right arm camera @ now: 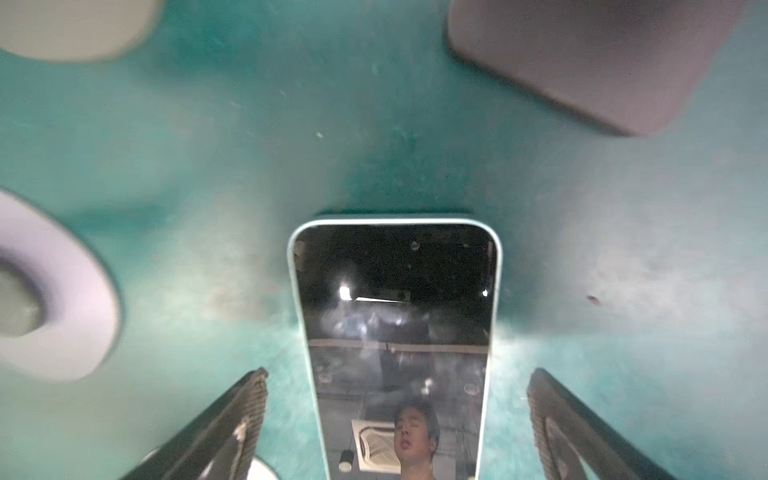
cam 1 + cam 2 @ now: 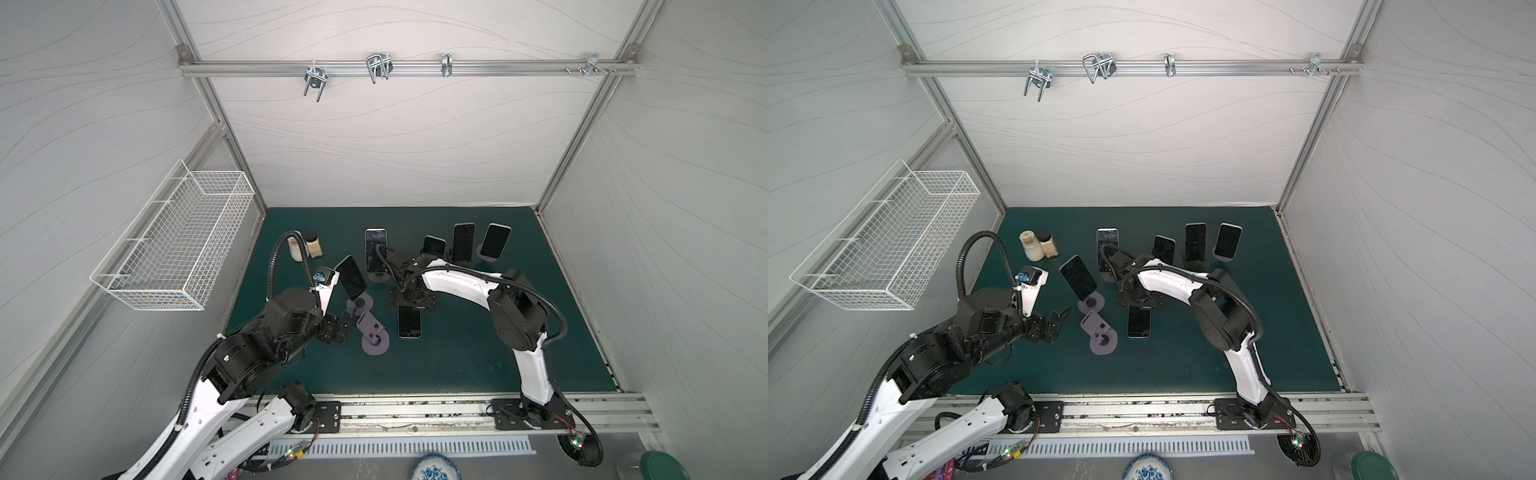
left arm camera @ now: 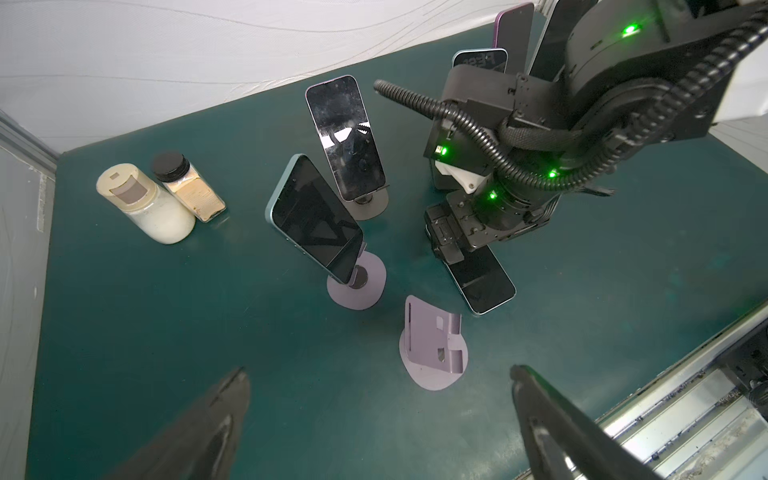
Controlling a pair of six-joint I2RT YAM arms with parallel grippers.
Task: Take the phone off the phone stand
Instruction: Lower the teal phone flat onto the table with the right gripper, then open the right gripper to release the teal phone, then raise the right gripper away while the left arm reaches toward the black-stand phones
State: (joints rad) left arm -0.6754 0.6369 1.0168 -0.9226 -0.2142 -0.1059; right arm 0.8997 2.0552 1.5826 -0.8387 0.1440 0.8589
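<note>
the phone (image 2: 409, 323) lies flat and face up on the green worktop (image 2: 457, 357), near the middle and off any stand. in both top views its long axis runs from 12 to 6 o'clock. the empty stand (image 2: 370, 323), a lilac one, sits just beside it at 9 o'clock without touching it, so the removal looks done for this phone.

the right tool (image 1: 397, 376) hangs directly over the phone's 12 o'clock end and hides that end in both top views. it points down, and its reach runs along the phone's long axis. in the right wrist view its fingers (image 1: 232, 415) stand wide apart, one off each long edge, with green worktop showing between each finger and the phone's rim. the tool is spread and clamps nothing. whether anything brushes the phone below the edge of that picture cannot be told. the coming move is probably a straight lift clear. it turns on one relation: the phone is under the tool, not in it, so a plain rise should leave the phone where it lies.

the left tool (image 3: 378, 372) is further off, at 9 o'clock of the phone beyond the empty stand. its jaws are also wide apart and hold nothing. the right arm is plainly the nearer.

at about 11 o'clock a second phone (image 2: 351, 277) leans on a second stand (image 2: 368, 300), close to the left tool.
</note>
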